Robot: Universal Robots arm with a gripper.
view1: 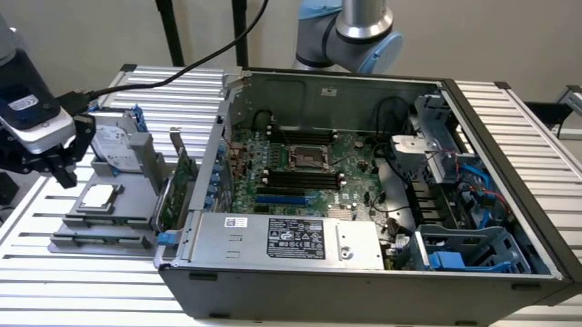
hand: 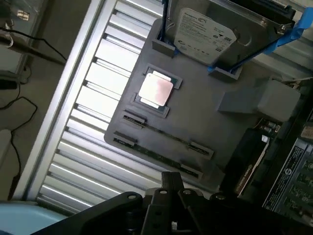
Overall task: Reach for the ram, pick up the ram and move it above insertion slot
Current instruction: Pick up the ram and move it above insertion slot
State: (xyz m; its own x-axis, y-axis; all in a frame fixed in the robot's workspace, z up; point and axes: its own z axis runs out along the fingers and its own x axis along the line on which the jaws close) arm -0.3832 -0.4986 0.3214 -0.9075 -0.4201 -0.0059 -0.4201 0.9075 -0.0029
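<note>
Thin ram [hand: 159, 157] (edge-on), grey holder [hand: 195, 122].

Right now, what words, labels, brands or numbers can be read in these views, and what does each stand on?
No text is clear enough to quote.
White label on the hard drive: print too small to read.
Black label on the power supply: symbols and print blurred.
White sticker on the power supply: blurred.

Silver arm [view1: 364, 20], light-blue joint caps [view1: 386, 51]; white wrist housing [view1: 41, 133]; black tool [view1: 46, 167]; black cable [view1: 195, 65]
</note>
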